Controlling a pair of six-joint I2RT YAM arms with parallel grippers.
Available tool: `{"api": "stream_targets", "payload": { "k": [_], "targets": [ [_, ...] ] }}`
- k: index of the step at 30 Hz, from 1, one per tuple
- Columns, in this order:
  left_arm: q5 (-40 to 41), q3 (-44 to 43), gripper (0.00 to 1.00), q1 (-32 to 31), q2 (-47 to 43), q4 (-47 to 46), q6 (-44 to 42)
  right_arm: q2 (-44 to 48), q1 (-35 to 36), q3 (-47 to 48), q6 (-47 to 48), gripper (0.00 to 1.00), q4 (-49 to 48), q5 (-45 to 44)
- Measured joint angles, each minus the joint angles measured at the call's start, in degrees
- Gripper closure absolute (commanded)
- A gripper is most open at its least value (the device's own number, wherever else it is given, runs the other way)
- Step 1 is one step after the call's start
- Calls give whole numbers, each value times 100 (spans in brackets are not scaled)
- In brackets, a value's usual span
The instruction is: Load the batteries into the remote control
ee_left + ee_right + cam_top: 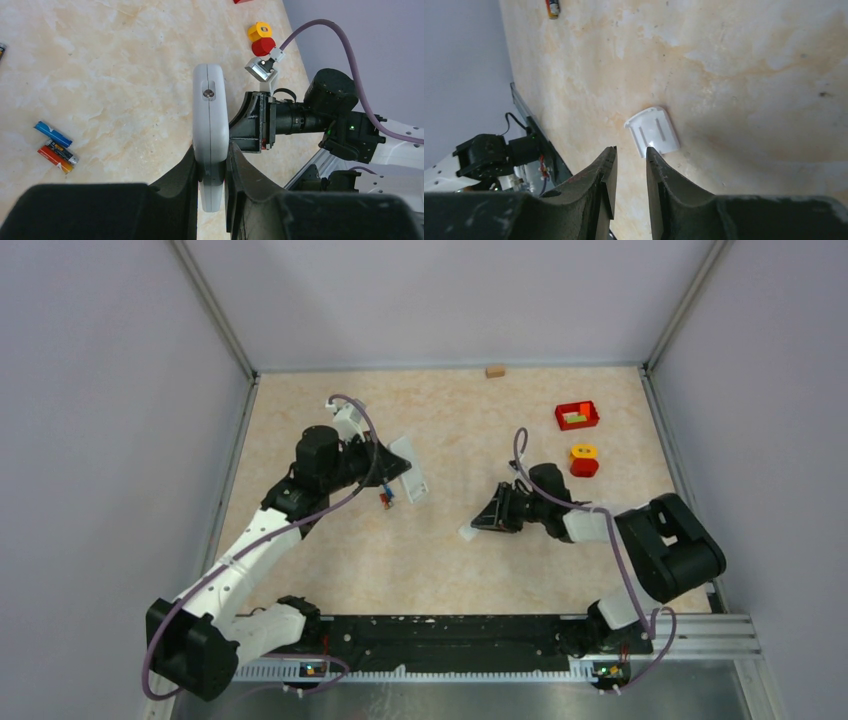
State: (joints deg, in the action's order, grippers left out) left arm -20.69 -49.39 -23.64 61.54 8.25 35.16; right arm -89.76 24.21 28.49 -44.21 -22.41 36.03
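My left gripper point(393, 468) point(212, 156) is shut on the white remote control point(210, 115), held edge-on above the table; its screen and buttons are hidden. It also shows in the top view point(411, 469). Three batteries point(55, 147), blue, dark and red, lie together on the table just below it point(386, 498). My right gripper point(478, 523) point(629, 152) is slightly open and empty, low over the table. A small white battery cover point(653, 131) lies flat just past its fingertips point(468, 532). One more battery point(553, 7) lies far ahead in the right wrist view.
A red tray point(577, 416) with coloured blocks sits at the back right. A yellow-and-red piece point(584, 460) stands near it, close behind the right arm. A small wooden block point(494, 371) lies at the back wall. Walls enclose the table.
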Motion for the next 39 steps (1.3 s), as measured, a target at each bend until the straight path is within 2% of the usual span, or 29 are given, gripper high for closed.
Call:
{"api": "stream_targets", "payload": {
  "k": [5,9,14,17,19,25,28,32,35,38,39],
  "targets": [
    [0,0,100,0,-17,2,-2,328,-2,87,243,70,763,-415],
    [31,0,100,2,-111,59,-42,804,-2,87,256,64,1150,-636],
    [61,39,100,22,-321,96,-42,1502,212,144,116,31,1235,-822],
    [-225,87,100,44,-415,76,-15,1939,776,190,37,20,973,-855],
    [-553,87,100,52,-446,31,-17,2264,1198,201,-7,16,566,-782],
    [-1941,85,100,52,-518,-291,-50,2791,1703,199,-260,15,-1032,-455],
    [-2590,87,100,52,-518,-575,92,2723,1779,208,-339,21,-1464,-387],
    [-3161,87,99,50,-538,-1060,402,2297,2011,348,-442,47,-1888,-170],
    [-3355,87,94,52,-605,-1266,564,2000,2249,509,-531,70,-2122,9],
    [-3471,87,74,55,-658,-1375,682,1891,2398,632,-619,85,-2339,98],
    [-3501,87,62,66,-667,-1419,745,1873,2415,643,-651,87,-2457,160]
  ]
}}
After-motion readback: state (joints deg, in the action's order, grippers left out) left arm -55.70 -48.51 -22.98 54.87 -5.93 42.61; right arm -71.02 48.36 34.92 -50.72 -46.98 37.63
